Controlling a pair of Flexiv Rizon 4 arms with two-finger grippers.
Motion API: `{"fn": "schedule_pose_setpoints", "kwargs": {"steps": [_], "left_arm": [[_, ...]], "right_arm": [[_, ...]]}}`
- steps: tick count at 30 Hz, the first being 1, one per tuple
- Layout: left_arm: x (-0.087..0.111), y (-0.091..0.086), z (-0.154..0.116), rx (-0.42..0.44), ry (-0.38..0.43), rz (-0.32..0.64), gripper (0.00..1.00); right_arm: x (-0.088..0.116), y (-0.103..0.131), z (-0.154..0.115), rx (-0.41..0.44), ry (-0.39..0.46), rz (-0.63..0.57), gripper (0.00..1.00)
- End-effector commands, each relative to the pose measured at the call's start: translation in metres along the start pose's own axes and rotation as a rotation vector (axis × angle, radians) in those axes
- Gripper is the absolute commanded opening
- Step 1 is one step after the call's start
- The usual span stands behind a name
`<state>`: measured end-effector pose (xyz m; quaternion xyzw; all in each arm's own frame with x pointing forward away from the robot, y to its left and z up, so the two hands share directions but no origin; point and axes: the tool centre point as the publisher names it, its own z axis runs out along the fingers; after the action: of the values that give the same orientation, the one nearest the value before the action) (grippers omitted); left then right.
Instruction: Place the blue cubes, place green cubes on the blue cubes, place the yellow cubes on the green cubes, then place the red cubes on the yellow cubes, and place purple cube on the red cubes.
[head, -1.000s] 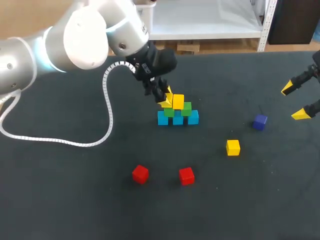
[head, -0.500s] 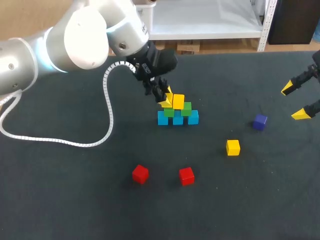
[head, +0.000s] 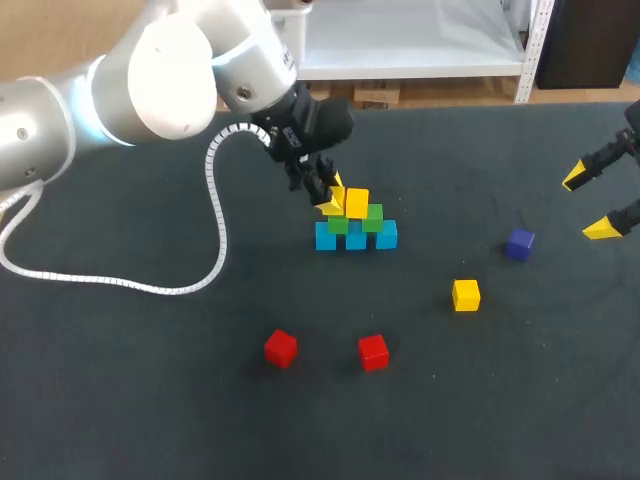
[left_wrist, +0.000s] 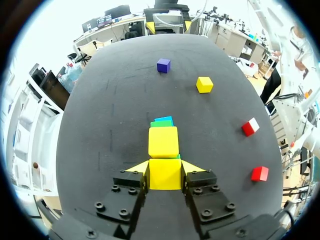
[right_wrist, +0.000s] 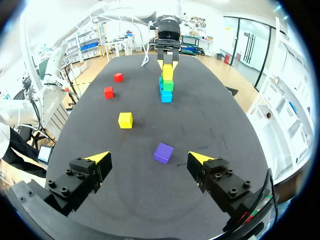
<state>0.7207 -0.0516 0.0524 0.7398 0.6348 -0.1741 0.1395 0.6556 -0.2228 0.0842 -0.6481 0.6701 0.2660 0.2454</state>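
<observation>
One yellow cube (left_wrist: 165, 176) clamped in left claw (left_wrist: 165, 169) atop stack (head: 357, 232); right claw (right_wrist: 149, 158) spread.

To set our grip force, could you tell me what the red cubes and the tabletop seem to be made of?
The red cubes look like hard plastic or painted wood, smooth and slightly glossy: crisp edges, one face glaring white. The tabletop looks like dark felt or rubber mat, matte: no reflections, faint scuffs.

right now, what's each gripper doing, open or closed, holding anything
Left gripper: closed on a yellow cube.
Right gripper: open, holding nothing.
</observation>
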Motion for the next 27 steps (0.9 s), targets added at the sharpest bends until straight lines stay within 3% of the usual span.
{"fn": "schedule_pose_setpoints", "kwargs": {"steps": [1, 27], "left_arm": [[0.0007, 0.0018, 0.0015, 0.005, 0.0, 0.003, 0.0], [0.0011, 0.0029, 0.0039, 0.015, -0.004, -0.002, 0.0]], "right_arm": [[0.0005, -0.0007, 0.0002, -0.001, -0.003, -0.001, 1.0], [0.0005, -0.0007, 0.0002, -0.001, -0.003, -0.001, 1.0]]}}
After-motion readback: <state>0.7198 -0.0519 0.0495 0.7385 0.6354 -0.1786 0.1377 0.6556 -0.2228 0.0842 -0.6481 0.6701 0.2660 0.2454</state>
